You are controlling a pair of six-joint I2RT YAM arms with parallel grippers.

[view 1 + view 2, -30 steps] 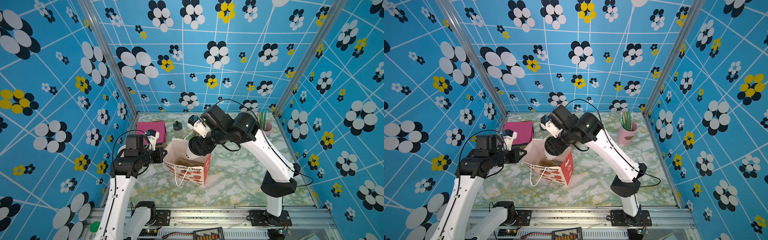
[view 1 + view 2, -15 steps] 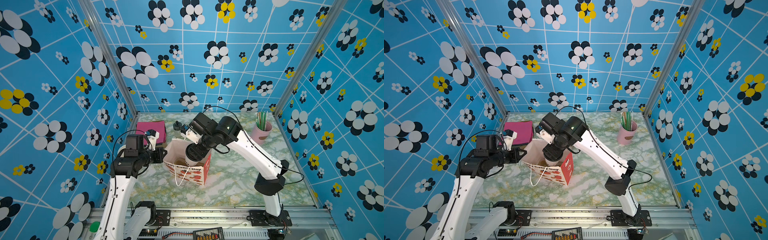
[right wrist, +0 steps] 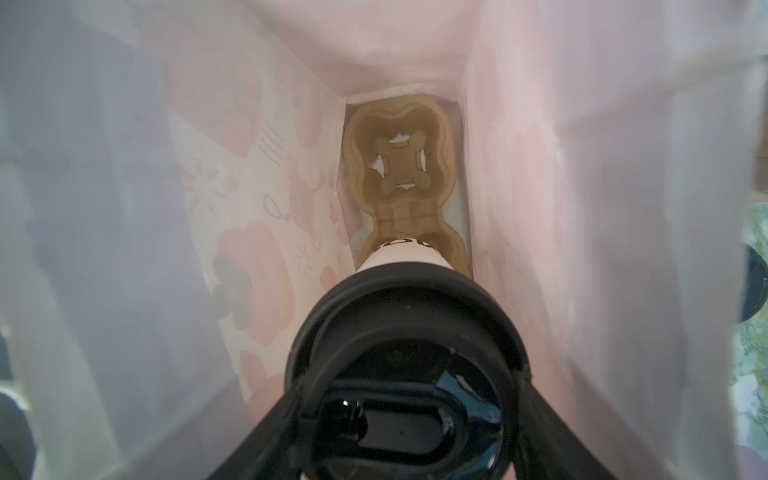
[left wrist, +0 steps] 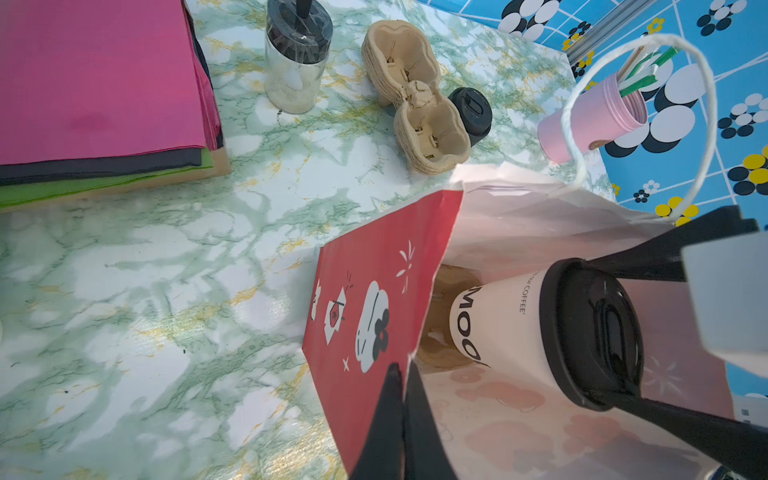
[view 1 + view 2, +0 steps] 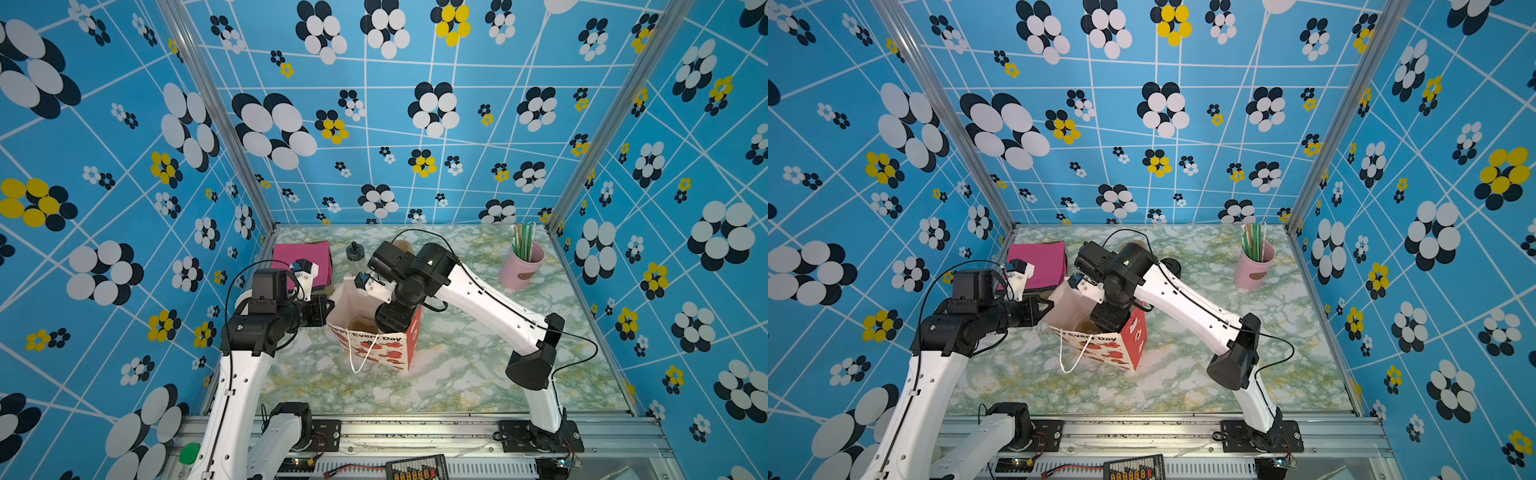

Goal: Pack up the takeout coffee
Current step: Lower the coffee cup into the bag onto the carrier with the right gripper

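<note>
The takeout coffee (image 4: 498, 324), a white cup with dark lettering and a black sip lid (image 3: 407, 365), hangs inside the red-and-white paper bag (image 5: 374, 345) (image 5: 1100, 345). My right gripper (image 4: 594, 328) (image 3: 405, 415) reaches down into the bag and is shut on the lid, one black finger (image 3: 266, 428) on each side. The cup's base is at the near pocket of a brown cup carrier (image 3: 399, 166) on the bag's floor; I cannot tell whether it is seated. My left gripper (image 4: 403, 374) (image 5: 328, 309) is shut on the bag's upper edge, holding it open.
Behind the bag stand a stack of brown carriers (image 4: 415, 99), a black lid (image 4: 471, 110), a clear jar with a black top (image 5: 354, 255) and a pile of coloured napkins (image 5: 301, 259). A pink holder of straws (image 5: 521, 266) stands at the back right.
The right arm has moved down, lowering the cup from above the bag's mouth deep into the bag. The left arm and the bag have stayed put.
</note>
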